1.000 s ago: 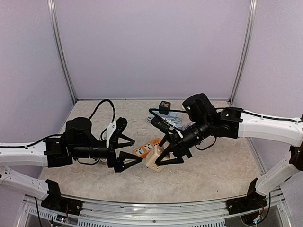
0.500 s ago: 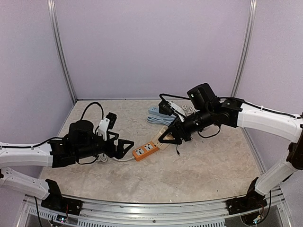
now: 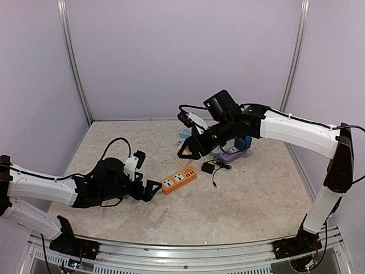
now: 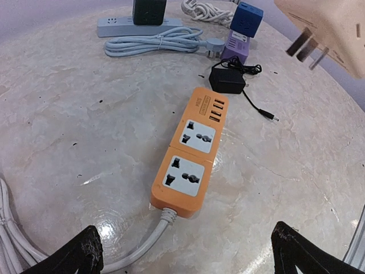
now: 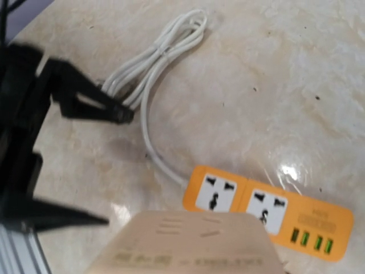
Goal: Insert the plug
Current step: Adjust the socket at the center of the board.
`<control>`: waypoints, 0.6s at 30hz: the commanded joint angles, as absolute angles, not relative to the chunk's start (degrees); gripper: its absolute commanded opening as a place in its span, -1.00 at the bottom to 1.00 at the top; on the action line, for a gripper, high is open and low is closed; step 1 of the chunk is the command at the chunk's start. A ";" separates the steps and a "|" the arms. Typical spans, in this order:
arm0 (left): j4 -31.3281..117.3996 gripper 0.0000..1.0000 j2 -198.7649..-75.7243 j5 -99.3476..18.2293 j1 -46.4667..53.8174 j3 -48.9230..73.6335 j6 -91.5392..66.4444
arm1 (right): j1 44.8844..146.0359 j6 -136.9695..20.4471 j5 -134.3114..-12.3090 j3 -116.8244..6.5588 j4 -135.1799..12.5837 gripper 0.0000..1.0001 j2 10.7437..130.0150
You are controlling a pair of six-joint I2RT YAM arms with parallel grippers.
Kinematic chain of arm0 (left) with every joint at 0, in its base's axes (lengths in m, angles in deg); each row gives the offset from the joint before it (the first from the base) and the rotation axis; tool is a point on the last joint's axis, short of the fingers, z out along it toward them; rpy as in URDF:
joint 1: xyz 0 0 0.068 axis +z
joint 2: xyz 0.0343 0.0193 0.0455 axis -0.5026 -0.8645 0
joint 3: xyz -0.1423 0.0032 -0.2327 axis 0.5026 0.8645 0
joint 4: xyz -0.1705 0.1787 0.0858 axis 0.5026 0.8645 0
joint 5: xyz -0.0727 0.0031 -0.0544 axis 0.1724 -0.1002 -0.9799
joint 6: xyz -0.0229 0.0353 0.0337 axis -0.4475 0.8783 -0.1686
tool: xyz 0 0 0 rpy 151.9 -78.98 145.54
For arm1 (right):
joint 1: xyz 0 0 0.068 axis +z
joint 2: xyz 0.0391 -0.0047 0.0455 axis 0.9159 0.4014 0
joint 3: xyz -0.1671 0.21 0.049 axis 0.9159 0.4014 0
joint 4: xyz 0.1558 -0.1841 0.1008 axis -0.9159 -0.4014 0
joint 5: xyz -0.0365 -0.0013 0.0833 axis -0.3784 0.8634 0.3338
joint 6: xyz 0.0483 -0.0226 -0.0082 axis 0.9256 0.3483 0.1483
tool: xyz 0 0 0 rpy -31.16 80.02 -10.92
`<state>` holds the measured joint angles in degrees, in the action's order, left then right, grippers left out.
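Moved back to upper centre since the earlier frame: right gripper [image 3: 185,152], clamped on beige plug [image 4: 333,28], prongs bare. Pulled back lower left: left gripper [image 3: 149,189], spread wide, empty. Lies down-left of plug, mid-frame: orange strip [image 3: 179,180], long axis lower-left to upper-right, nearer left gripper.

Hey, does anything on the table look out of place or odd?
Nothing looks spilled or damaged. The beige plug hangs in the air in the right gripper, prongs bare, clear of the orange power strip, whose two sockets are both empty.
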<state>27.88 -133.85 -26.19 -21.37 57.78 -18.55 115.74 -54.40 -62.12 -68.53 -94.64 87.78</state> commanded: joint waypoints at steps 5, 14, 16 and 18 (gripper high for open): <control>23.34 0.98 -139.53 -17.88 -25.27 59.52 -14.67 | 115.70 -48.72 -62.09 -76.32 -96.42 -1.00 96.08; 16.73 0.62 -149.15 -12.20 -28.28 59.31 -12.16 | 116.64 -45.29 -65.78 -82.52 -99.80 -1.00 103.27; 16.51 0.48 -151.55 -12.38 -28.99 58.62 -12.42 | 116.93 -44.63 -65.83 -82.38 -99.50 -1.00 103.83; 16.16 0.30 -153.55 -12.68 -29.66 57.95 -12.51 | 117.11 -44.60 -66.06 -82.13 -99.17 -1.00 103.99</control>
<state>18.94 -150.24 -13.77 -28.28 58.81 -13.33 116.13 -46.25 -64.74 -81.04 -98.35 103.01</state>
